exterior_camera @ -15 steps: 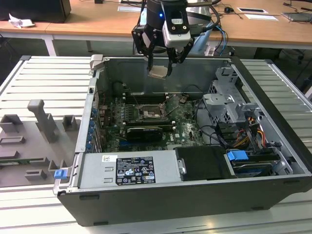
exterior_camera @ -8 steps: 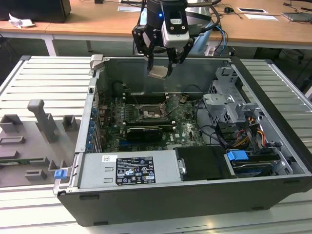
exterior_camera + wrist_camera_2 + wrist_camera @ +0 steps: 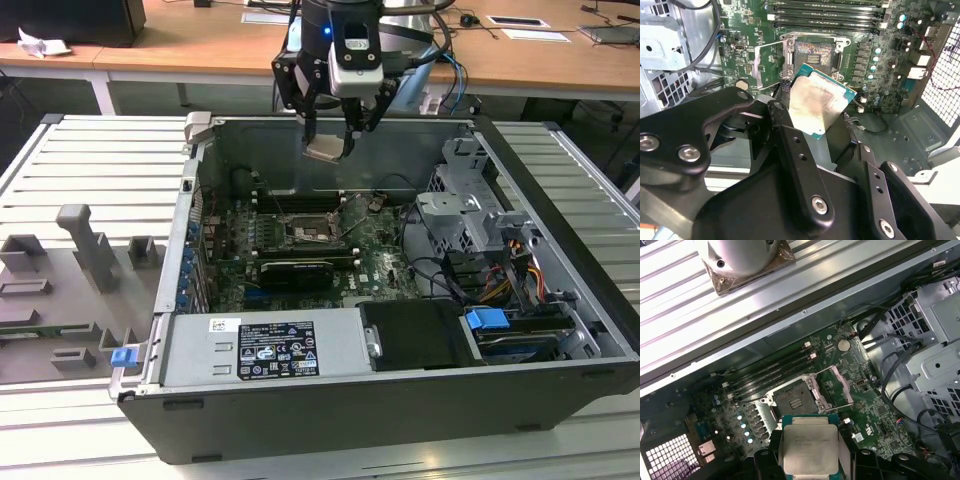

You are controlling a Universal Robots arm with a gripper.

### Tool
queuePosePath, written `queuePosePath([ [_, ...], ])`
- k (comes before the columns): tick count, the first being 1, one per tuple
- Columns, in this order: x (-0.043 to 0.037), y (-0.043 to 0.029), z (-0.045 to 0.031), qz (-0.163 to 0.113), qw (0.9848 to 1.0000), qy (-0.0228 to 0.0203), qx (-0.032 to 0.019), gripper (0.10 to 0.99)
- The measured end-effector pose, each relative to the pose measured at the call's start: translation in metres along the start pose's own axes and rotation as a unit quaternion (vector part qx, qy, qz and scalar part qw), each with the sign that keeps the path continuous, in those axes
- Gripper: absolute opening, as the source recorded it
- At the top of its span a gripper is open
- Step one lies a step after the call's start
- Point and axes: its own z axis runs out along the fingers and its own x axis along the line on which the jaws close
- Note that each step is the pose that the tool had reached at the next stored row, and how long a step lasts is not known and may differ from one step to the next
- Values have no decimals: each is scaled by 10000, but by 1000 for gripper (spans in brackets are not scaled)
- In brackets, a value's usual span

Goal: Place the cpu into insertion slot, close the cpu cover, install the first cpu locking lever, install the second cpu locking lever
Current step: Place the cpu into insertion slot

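Here, hangs high over the open computer case [image 3: 400,415], gripper [image 3: 330,141] closed on the chip [image 3: 325,151], fingers [image 3: 782,125] pinching two opposite edges. Holds the chip at what looks like a tilt in the second wrist view, well above the socket [image 3: 814,52] on the green board. Leaves the cover [image 3: 771,62] swung open beside the socket. Probable hazards: crooked seating and bent contacts if lowered at that tilt; a slip from so slim an edge grip; a snag on the raised cover.

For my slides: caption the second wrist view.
Gripper holds the cpu over the motherboard, insertion slot bare, cpu cover swung open.
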Motion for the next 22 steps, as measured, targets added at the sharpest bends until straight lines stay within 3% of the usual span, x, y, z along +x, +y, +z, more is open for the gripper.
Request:
queuePosePath([
  [5, 0, 0, 1, 349, 9994, -31, -7, 533],
  [8, 0, 0, 3, 693, 9976, -62, -13, 533],
  [10, 0, 0, 5, 871, 9962, -78, -18, 533],
  [14, 0, -1, 12, 1303, 9914, -116, -26, 533],
  [16, -1, -1, 20, 1405, 9900, -126, -27, 533],
  [22, -3, -6, 72, 1450, 9894, -123, -23, 533],
])
